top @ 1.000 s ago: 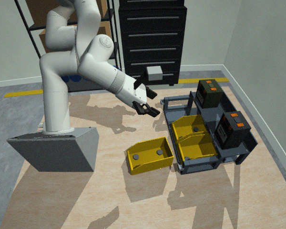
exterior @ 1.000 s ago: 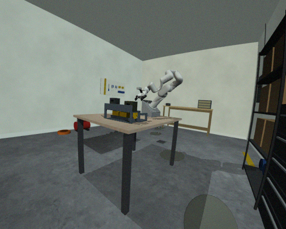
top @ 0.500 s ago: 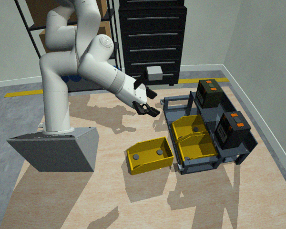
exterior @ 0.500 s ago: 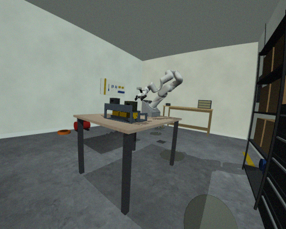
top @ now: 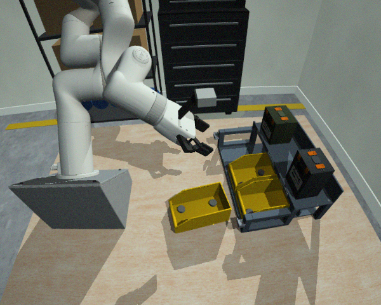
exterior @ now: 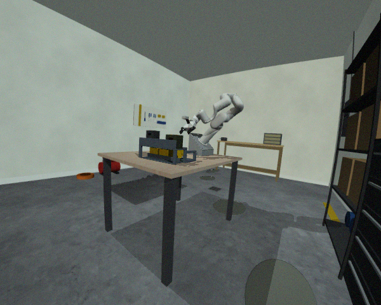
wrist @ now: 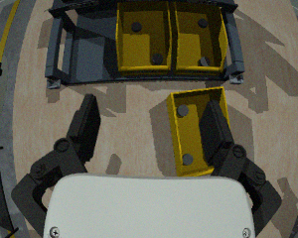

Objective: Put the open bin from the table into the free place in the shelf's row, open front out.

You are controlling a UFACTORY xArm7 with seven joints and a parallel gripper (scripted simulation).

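Note:
The yellow open bin (top: 202, 222) (wrist: 191, 133) stands upright on the table in front of the shelf, with two grey round parts in it. The grey-blue shelf (top: 235, 152) (wrist: 84, 56) holds two more yellow bins side by side, one in the middle (top: 251, 164) (wrist: 141, 47) and one at the end (top: 266, 197) (wrist: 191, 47), both with grey parts. The free place is at the left in the wrist view, at the far end in the top view. My gripper (top: 206, 138) (wrist: 151, 109) is open and empty, high above the table; its right finger covers part of the table bin in the wrist view.
A green box (top: 279, 126) (exterior: 174, 140) and a black box (top: 310, 173) (exterior: 152, 133) stand on the board over the shelf's rear. Upright end frames bound the bin row. The table bin's rear end is close to the shelf's front.

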